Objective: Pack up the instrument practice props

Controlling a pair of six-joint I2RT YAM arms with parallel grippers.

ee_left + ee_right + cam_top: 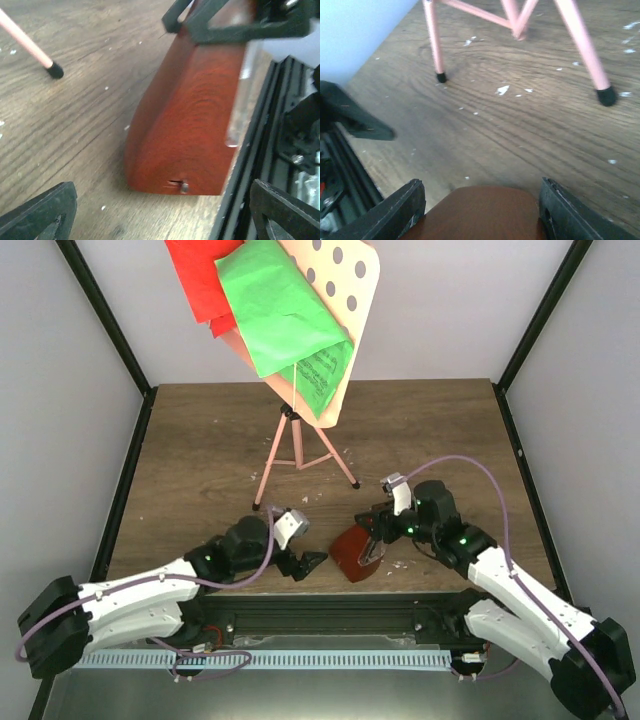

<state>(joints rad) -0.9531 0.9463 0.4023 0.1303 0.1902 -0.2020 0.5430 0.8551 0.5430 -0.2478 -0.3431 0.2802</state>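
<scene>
The reddish-brown metronome [350,552] is held tilted in the air near the table's front edge, a clear cover along its right side [243,80]. My right gripper [376,532] is shut on its narrow top [480,212], one finger pressed to each side. My left gripper [310,563] stands open just left of it. In the left wrist view the metronome's base [185,150] lies ahead between the wide-spread fingers [42,212], untouched. The pink tripod music stand [293,445] stands mid-table. Its hole-dotted desk [350,285] carries the green sheet [285,315] and the red sheet [200,280].
The black rail [255,135] of the arm mount runs along the table's front edge. The tripod's pink legs, tipped with black feet [607,96], stand on the wood table [440,430] beyond the right gripper. White crumbs [502,90] dot the boards. Black frame posts and white walls enclose the sides.
</scene>
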